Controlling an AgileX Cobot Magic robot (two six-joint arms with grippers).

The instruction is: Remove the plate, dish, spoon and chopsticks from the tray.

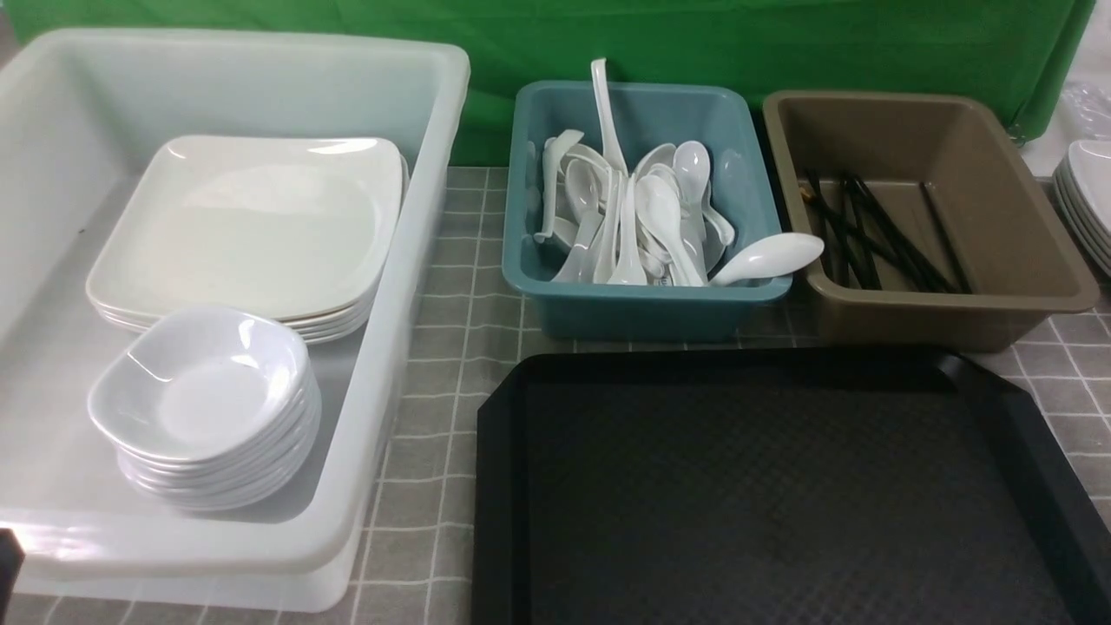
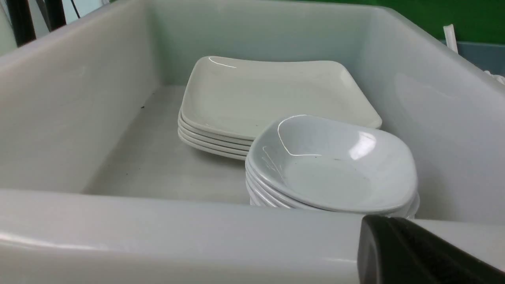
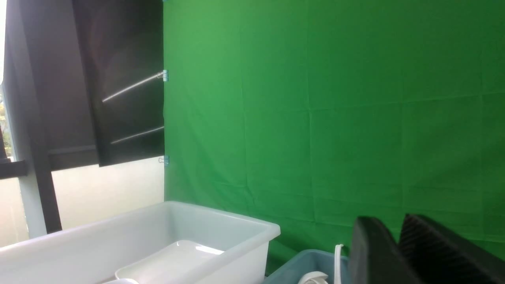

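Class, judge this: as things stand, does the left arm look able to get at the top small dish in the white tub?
Probably yes. The left gripper sits just outside the white tub, the stack of small dishes lies close inside, uncovered. Only the tub's rim stands between; the shut jaws would need opening.

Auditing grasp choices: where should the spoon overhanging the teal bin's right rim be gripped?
Probably the bowl of the spoon: it juts past the right rim of the teal bin, clear of the heap, while its handle runs in among the other spoons. Come from above, closing across the bowl's narrow width.
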